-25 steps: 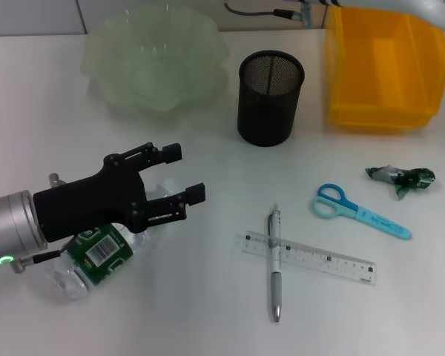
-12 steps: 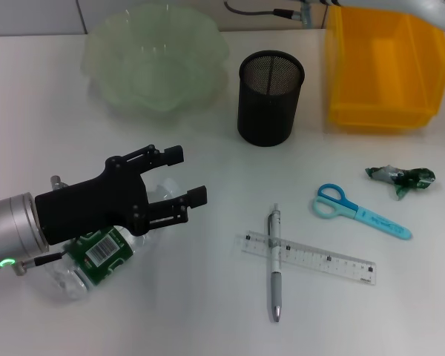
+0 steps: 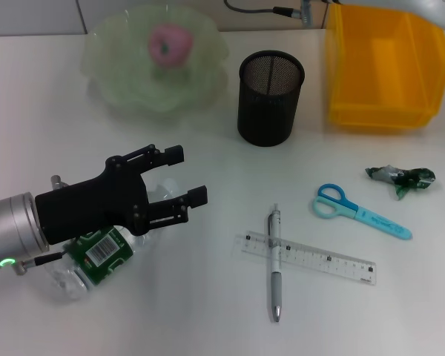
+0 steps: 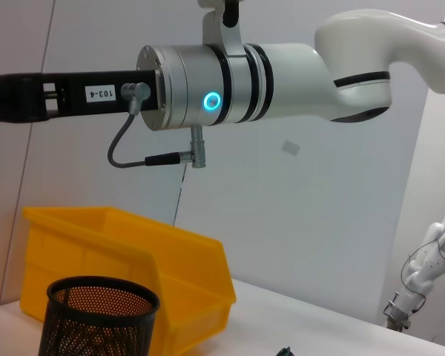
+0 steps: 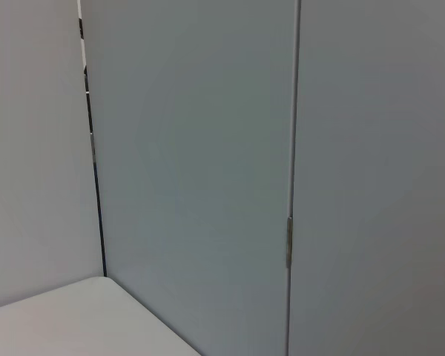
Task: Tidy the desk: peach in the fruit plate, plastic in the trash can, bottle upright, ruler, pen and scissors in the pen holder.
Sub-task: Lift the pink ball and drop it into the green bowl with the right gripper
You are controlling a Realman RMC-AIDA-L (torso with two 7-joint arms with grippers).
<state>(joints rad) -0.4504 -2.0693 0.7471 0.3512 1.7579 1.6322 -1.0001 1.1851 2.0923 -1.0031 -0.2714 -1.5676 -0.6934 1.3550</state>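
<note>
The peach (image 3: pixel 165 43) now sits in the pale green fruit plate (image 3: pixel 111 89) at the far left of the desk; half a second ago that plate was empty, so I count that item as done. It looks pink with a small dark spot, resting near the plate's middle. My left gripper (image 3: pixel 184 176) has not shifted in that time; its fingers are spread apart, holding nothing, above the plastic bottle (image 3: pixel 96 254), which lies on its side with its green label and barcode up (my guess is righting it comes next). The pen (image 3: pixel 274 263) lies across the clear ruler (image 3: pixel 305 259), touching it; the blue scissors (image 3: pixel 361 211) and the crumpled green plastic (image 3: pixel 401 178) lie apart to the right. The mesh pen holder (image 3: pixel 268 96) and yellow bin (image 3: pixel 382 68) stand behind. My right gripper's fingers are out of sight; its arm (image 4: pixel 297 70) hangs high above the bin.
</note>
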